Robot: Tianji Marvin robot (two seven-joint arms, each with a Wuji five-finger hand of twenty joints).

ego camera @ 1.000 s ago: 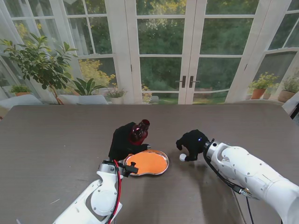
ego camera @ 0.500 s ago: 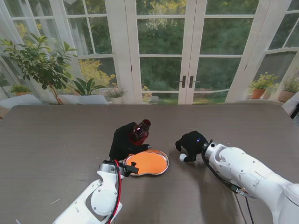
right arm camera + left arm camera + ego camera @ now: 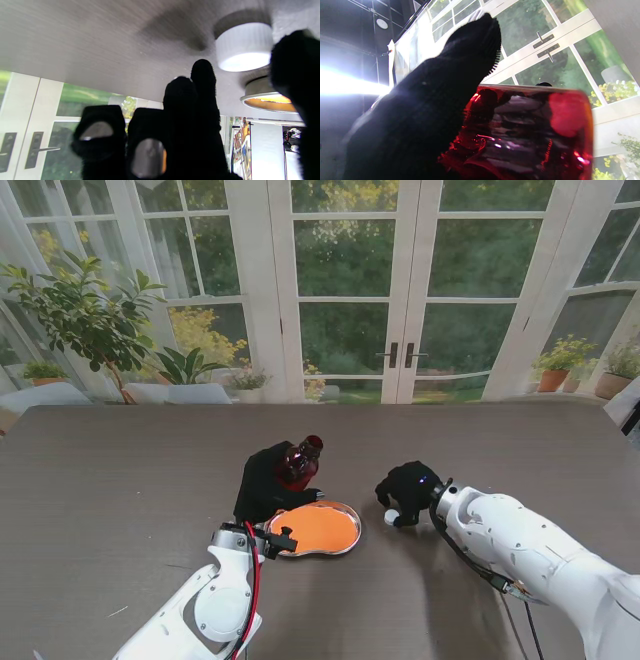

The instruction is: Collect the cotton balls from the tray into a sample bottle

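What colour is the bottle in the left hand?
Red, see-through bottle; clearest in the left wrist view.

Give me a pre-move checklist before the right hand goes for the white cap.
1. Red translucent sample bottle held by left hand: ok.
2. Bottle mouth uncapped: ok.
3. White ribbed round cap resting on the dark wooden table, not yet gripped: ok.
4. Right hand over the cap, fingertips beside it: ok.
5. Cotton balls out of the kidney-shaped metal tray with orange lining: ok, none visible on it.
6. Cap clear of the tray rim: ok, they lie apart.
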